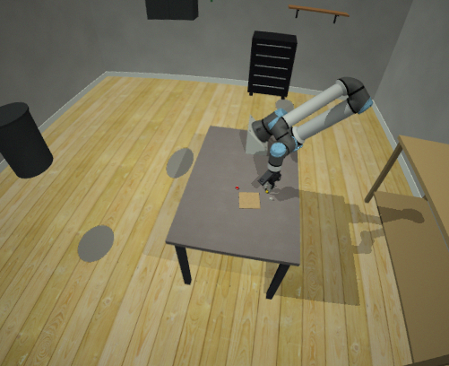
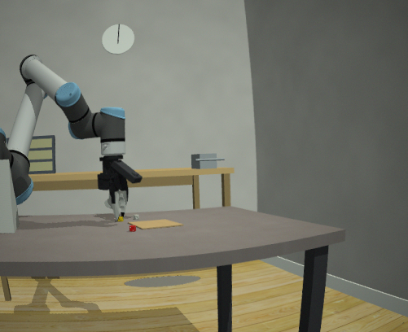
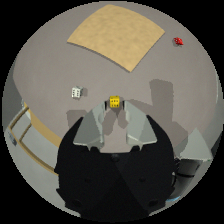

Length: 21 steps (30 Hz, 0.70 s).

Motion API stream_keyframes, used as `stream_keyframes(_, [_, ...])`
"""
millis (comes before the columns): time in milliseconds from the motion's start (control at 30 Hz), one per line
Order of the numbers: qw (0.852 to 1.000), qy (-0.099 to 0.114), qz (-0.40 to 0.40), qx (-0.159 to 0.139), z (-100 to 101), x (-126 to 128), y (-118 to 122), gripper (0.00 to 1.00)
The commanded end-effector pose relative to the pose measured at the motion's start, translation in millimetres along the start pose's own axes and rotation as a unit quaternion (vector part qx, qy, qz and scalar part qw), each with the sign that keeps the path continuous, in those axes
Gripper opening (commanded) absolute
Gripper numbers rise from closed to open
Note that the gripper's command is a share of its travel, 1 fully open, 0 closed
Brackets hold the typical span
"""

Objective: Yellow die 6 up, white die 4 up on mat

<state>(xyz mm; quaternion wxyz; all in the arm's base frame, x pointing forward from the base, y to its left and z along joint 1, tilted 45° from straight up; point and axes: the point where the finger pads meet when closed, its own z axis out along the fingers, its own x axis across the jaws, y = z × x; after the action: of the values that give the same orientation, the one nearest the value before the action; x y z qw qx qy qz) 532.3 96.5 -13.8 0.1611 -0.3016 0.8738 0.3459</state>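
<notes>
the pips on the red die are too small to read.

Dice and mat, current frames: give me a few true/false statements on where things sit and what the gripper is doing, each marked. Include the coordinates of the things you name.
1. The yellow die (image 1: pixel 267 191) (image 2: pixel 120 219) (image 3: pixel 114 102) is at the fingertips of the gripper (image 1: pixel 266 188) (image 2: pixel 120 216) (image 3: pixel 114 101). True.
2. The red die (image 1: pixel 237 187) (image 2: pixel 133 229) (image 3: pixel 178 41) lies on the mat (image 1: pixel 249 200) (image 2: pixel 156 224) (image 3: pixel 117 35). False: it lies off the mat, on the table (image 1: pixel 231 229) (image 2: pixel 234 240) (image 3: pixel 45 65).
3. The gripper is clamped on the white die (image 1: pixel 271 198) (image 2: pixel 136 217) (image 3: pixel 76 92). False: that die stands apart from the fingers.
4. No die is on the mat. True.
5. The mat is blue. False: it is tan.
</notes>
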Motion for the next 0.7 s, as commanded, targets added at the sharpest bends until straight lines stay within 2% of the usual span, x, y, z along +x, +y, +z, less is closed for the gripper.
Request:
stream_keyframes(0, [1.000,0.000,0.001,-0.002,2.8,1.6,2.0,0.18])
stream_keyframes(300, [1.000,0.000,0.001,-0.002,2.8,1.6,2.0,0.18])
stream_keyframes(333, [1.000,0.000,0.001,-0.002,2.8,1.6,2.0,0.00])
stream_keyframes(667, [1.000,0.000,0.001,-0.002,2.8,1.6,2.0,0.00])
